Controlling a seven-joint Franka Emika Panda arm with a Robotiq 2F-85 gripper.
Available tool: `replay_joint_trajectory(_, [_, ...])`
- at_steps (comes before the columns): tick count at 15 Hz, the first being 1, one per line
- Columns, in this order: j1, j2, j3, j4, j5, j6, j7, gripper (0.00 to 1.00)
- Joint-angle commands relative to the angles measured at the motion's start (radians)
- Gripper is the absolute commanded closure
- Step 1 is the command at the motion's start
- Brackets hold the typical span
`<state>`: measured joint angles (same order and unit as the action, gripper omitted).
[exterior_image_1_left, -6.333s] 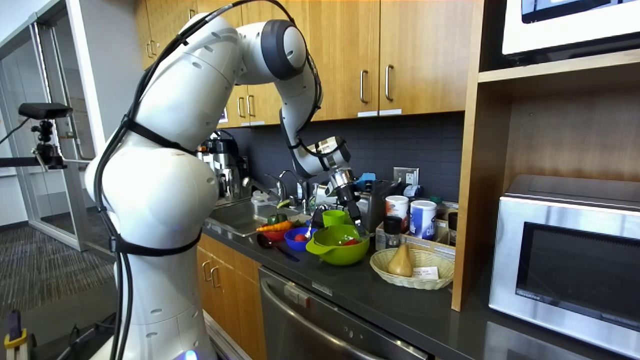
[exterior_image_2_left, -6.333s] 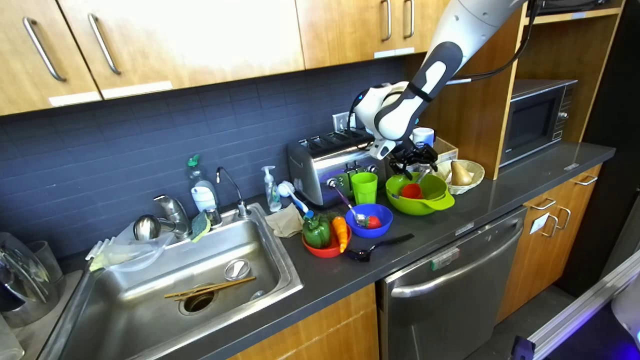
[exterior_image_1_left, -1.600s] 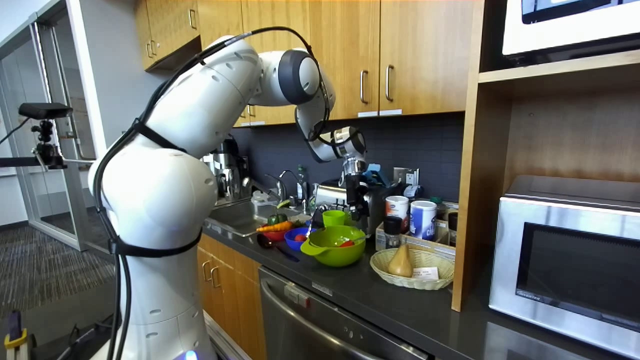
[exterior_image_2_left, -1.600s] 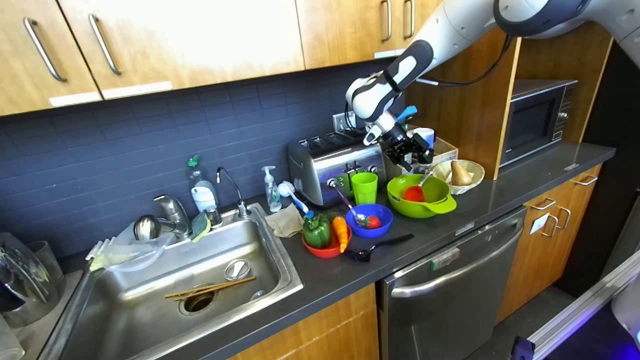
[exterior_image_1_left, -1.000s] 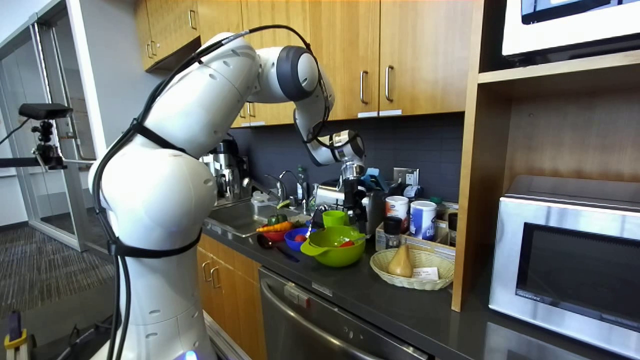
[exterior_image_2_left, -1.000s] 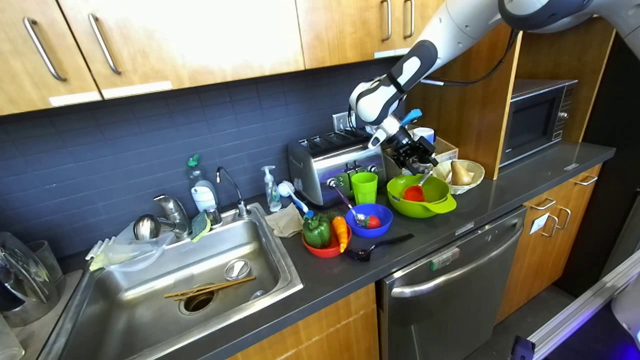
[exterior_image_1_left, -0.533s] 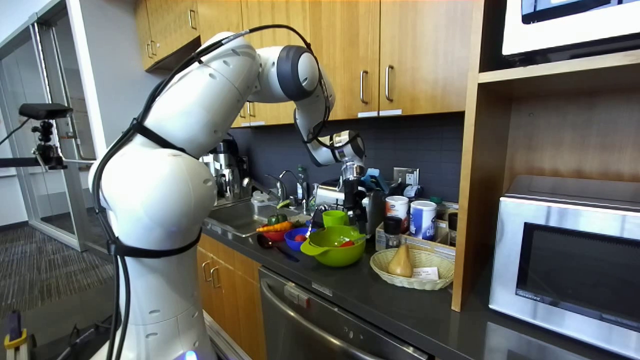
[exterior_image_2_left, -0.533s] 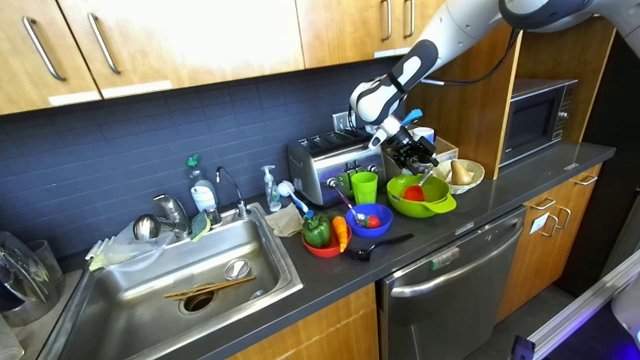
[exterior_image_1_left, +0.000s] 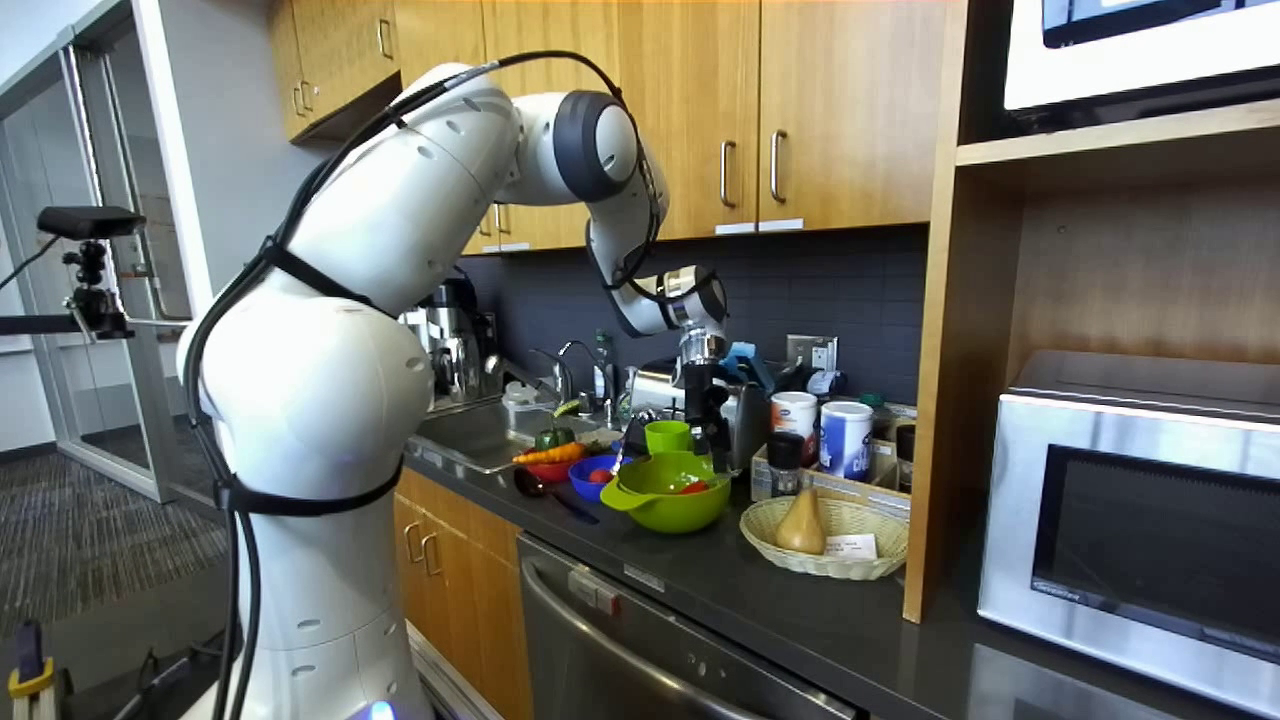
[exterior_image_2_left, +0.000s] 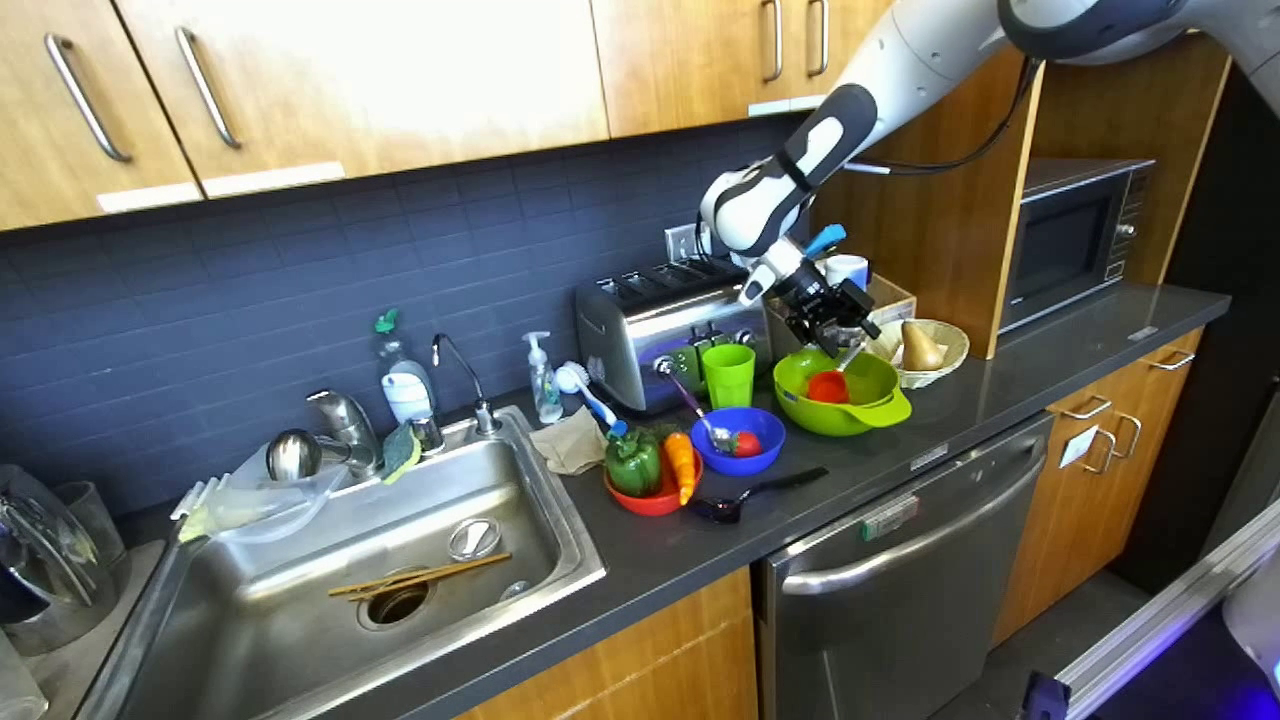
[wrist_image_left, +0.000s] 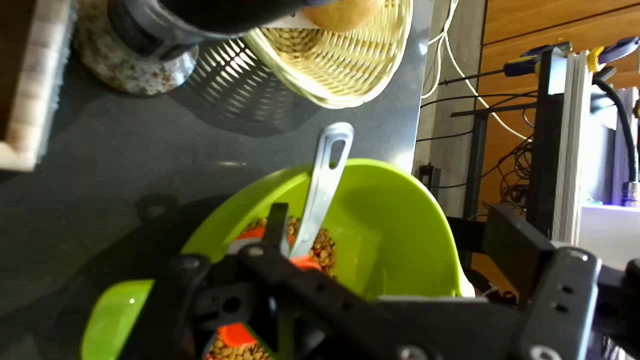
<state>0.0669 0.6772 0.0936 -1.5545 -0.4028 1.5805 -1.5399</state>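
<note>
My gripper (wrist_image_left: 398, 230) is open and empty above the green bowl (wrist_image_left: 400, 215); it also shows in both exterior views (exterior_image_1_left: 714, 455) (exterior_image_2_left: 840, 338). The bowl stands on the counter in both exterior views (exterior_image_1_left: 670, 512) (exterior_image_2_left: 840, 420). In it lie small brown bean-like pieces (wrist_image_left: 325, 250) and a red scoop (exterior_image_2_left: 828, 386) with a grey handle (wrist_image_left: 320, 195) leaning over the rim. In the wrist view, one finger appears close beside the handle; whether it touches cannot be told. The other finger appears beyond the bowl's rim. Gripper parts hide most of the scoop's cup.
A wicker basket (exterior_image_1_left: 860, 568) with a pear-shaped gourd (exterior_image_1_left: 802, 522) stands beside the bowl. A grinder (exterior_image_1_left: 785, 465) and a box with canisters (exterior_image_1_left: 846, 440) stand behind. A green cup (exterior_image_2_left: 729, 378), blue bowl (exterior_image_2_left: 738, 467), toaster (exterior_image_2_left: 650, 345) and black ladle (exterior_image_2_left: 760, 490) are nearby.
Since the oldest frames, my gripper has turned and the bowl has shifted slightly. Over the last second and a half, the gripper has come down slightly toward the bowl.
</note>
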Motion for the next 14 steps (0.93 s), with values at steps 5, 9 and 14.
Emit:
replay_joint_trajectory(5, [-0.010, -0.046, 0.021, -0.113, 0.011, 0.064, -0.001, 0.00])
replay_joint_trajectory(9, [-0.011, -0.043, 0.020, -0.123, 0.006, 0.069, -0.009, 0.00])
replay_joint_trajectory(14, [-0.014, -0.035, 0.021, -0.143, 0.004, 0.080, -0.022, 0.00])
